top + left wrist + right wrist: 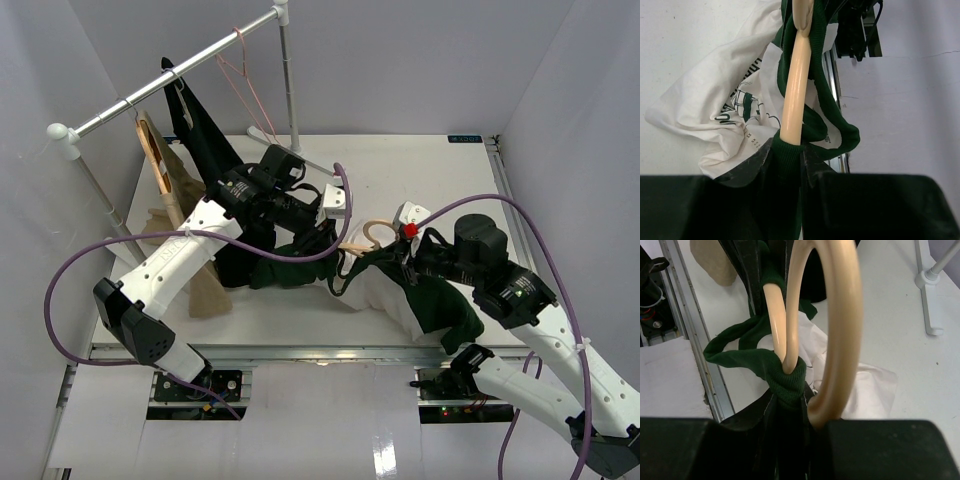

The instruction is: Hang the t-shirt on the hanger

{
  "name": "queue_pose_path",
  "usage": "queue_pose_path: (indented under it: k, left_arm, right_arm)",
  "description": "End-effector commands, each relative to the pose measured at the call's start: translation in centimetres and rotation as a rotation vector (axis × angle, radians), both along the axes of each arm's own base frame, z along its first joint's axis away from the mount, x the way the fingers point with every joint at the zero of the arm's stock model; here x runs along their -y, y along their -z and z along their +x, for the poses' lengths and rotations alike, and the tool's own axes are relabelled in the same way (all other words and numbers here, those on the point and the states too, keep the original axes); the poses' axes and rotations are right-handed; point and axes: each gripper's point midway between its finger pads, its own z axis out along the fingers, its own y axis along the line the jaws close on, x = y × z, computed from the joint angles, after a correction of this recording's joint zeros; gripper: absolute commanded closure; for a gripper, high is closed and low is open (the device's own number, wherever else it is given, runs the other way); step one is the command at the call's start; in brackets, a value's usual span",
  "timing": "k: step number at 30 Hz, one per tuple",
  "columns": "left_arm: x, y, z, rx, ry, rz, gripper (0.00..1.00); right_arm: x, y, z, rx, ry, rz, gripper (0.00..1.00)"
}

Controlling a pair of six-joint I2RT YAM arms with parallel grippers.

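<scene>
The t-shirt (425, 300), dark green with a cream-white panel (710, 110), lies bunched at the table's middle between both arms. The light wooden hanger (372, 236) is partly inside its collar. In the left wrist view one hanger arm (795, 75) runs into the ribbed green collar (827, 107), and my left gripper (788, 151) is shut on that collar where it covers the wood. My right gripper (788, 390) is shut on another bunch of the collar (785, 377). One hanger arm (776, 315) passes into that bunch. The hook (842, 330) curves past beside the jaws. The hook is visible.
A clothes rail (170, 90) stands at the back left with a black garment (205, 135), a tan garment (180, 215) and a thin pink wire hanger (245, 80). Its foot and post (930, 300) are near. A metal rail (690, 340) edges the table's front.
</scene>
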Motion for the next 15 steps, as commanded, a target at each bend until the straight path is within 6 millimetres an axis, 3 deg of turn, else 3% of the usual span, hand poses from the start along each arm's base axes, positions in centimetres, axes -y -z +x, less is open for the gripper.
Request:
queue_pose_path:
  k: [1,5,8,15]
  left_arm:
    - [0.4,-0.1,0.7,-0.003,-0.085,0.009,1.00]
    - [-0.2,0.9,2.4,0.031,-0.188,0.050,1.00]
    - [-0.5,0.7,3.5,0.050,-0.260,0.042,1.00]
    - [-1.6,-1.5,4.4,0.096,-0.328,-0.039,1.00]
  right_arm:
    - [0.1,-5.2,2.5,0.160,0.119,0.154,0.87]
    - [1.3,-4.1,3.3,0.125,0.219,0.147,0.68]
    - [2.5,-2.7,3.5,0.107,0.284,0.130,0.57]
    - [6.6,-0.9,4.5,0.074,0.528,0.124,0.53]
